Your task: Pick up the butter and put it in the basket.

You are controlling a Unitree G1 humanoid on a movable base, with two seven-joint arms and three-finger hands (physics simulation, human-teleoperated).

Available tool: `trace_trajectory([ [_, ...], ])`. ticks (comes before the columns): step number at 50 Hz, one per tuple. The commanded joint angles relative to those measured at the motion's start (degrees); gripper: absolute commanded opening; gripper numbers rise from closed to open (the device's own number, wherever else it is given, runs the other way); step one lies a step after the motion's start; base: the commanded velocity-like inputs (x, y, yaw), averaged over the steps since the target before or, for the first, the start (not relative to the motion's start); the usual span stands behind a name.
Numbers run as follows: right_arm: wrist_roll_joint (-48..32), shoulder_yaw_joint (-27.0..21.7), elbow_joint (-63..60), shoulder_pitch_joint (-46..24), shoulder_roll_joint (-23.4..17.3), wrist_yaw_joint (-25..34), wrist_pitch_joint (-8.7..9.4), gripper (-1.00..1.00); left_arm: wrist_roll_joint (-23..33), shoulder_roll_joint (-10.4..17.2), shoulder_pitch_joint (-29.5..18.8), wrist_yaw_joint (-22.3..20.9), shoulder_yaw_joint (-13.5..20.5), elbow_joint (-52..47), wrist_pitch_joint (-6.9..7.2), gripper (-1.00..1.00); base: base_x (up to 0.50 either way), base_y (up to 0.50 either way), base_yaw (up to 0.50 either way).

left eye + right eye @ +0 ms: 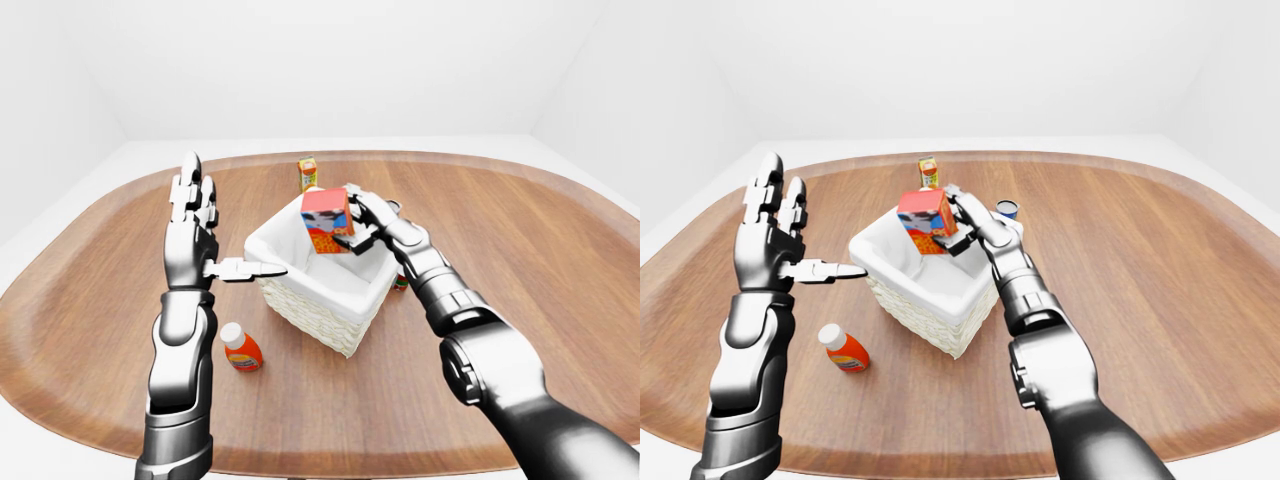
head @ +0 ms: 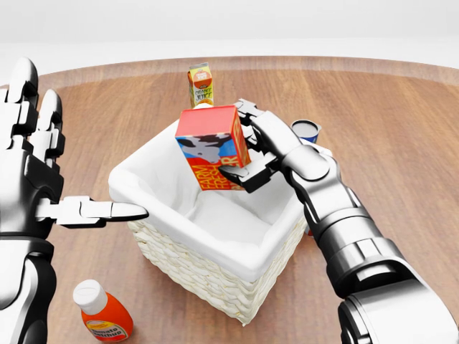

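Cloth-lined wicker basket [image 2: 215, 276], wooden table [image 2: 401, 136].

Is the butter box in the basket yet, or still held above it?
Still held. The right robot hand grips the butter box, tilted, above the basket; its lower corner hangs over the white lining, not resting inside.

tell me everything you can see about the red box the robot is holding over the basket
The red rectangular carton with a black-and-white cow picture looks like printed cardboard, with a blue band and orange lettering on its lower face. It is tilted, lower end pointing down into the white-lined wicker basket, held in the air just above the basket's opening. The right robot hand grips its right side; nothing else touches it.
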Motion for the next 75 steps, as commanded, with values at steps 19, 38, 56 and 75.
trace_trajectory([
  [19,0.34,-3.09,0.21,-1.67,-0.34,-1.35,0.00,0.91,-0.20,-0.02,0.09,-0.08,0.08,1.68,0.00,1.00,0.00,0.00,0.00],
  [38,8.28,-4.39,-21.93,0.42,-1.67,-1.62,0.00,1.00,-0.41,-0.03,0.35,0.02,0.06,1.13,0.00,1.00,0.00,0.00,0.00],
  [56,14.62,-3.61,-70.81,32.14,1.78,-11.33,5.66,1.00,-1.07,0.22,0.26,0.26,0.57,-1.76,0.00,1.00,0.00,0.00,0.00],
  [75,16.65,-3.36,-83.84,46.16,4.39,-14.51,2.87,1.00,-1.12,-0.41,1.68,0.64,0.27,-4.83,0.00,1.00,0.00,0.00,0.00],
])
